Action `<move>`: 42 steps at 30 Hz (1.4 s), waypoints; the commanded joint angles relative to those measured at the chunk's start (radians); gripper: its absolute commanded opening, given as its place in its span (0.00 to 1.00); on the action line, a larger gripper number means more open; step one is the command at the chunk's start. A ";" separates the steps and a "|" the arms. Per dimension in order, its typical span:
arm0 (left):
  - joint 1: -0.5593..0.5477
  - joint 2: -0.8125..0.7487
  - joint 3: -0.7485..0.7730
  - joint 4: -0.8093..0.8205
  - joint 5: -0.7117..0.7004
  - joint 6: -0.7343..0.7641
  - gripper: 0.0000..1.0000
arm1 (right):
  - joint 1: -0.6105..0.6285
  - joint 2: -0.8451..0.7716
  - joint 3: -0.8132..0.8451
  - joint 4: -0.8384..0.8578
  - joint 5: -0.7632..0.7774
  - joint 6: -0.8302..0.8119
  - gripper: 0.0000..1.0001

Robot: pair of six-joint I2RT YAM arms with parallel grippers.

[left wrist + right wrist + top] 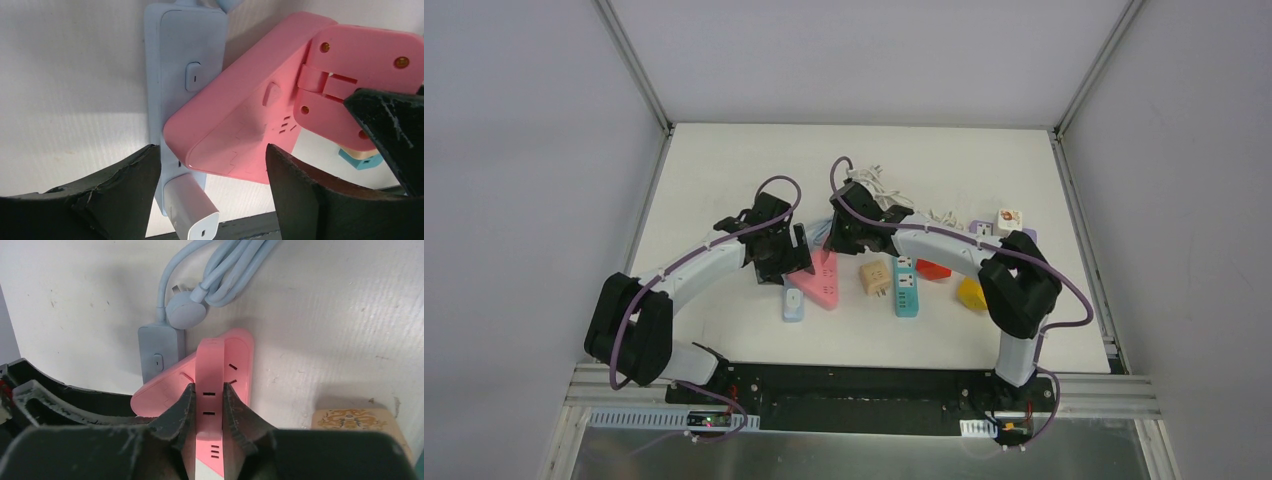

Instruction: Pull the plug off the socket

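one pink plug (pixel 211 365) stood in the pink socket (pixel 235 125) at the middle of the desk (pixel 724 170), clamped in my right hand (pixel 206 407); my left hand (pixel 212 170) gaped open around the socket's end.

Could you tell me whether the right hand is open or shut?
Shut: the right hand clamps the pink plug, fingers touching both its sides.

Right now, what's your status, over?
Right hand shut on plug. Left hand straddles pink strip, grip unclear. Plug not yet out. Light blue strip alongside.
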 commanded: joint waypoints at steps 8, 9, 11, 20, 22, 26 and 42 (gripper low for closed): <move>-0.006 0.026 -0.030 -0.043 -0.088 0.044 0.76 | 0.015 -0.038 0.004 0.052 -0.057 0.028 0.00; -0.005 0.026 -0.031 -0.044 -0.094 0.047 0.76 | 0.009 -0.048 -0.013 0.079 -0.101 0.028 0.00; -0.006 0.029 -0.033 -0.044 -0.104 0.050 0.75 | 0.000 -0.059 -0.036 0.124 -0.156 0.033 0.00; -0.006 0.038 -0.058 -0.070 -0.171 0.053 0.62 | 0.054 0.002 0.071 -0.017 0.014 -0.029 0.00; -0.006 0.041 -0.064 -0.080 -0.186 0.051 0.59 | 0.055 -0.003 0.078 -0.039 0.036 -0.036 0.00; -0.006 0.052 -0.063 -0.108 -0.213 0.053 0.56 | 0.042 -0.045 0.070 0.002 -0.042 -0.043 0.00; -0.006 0.068 -0.088 -0.106 -0.244 0.046 0.49 | 0.089 -0.005 0.162 -0.077 0.030 -0.061 0.00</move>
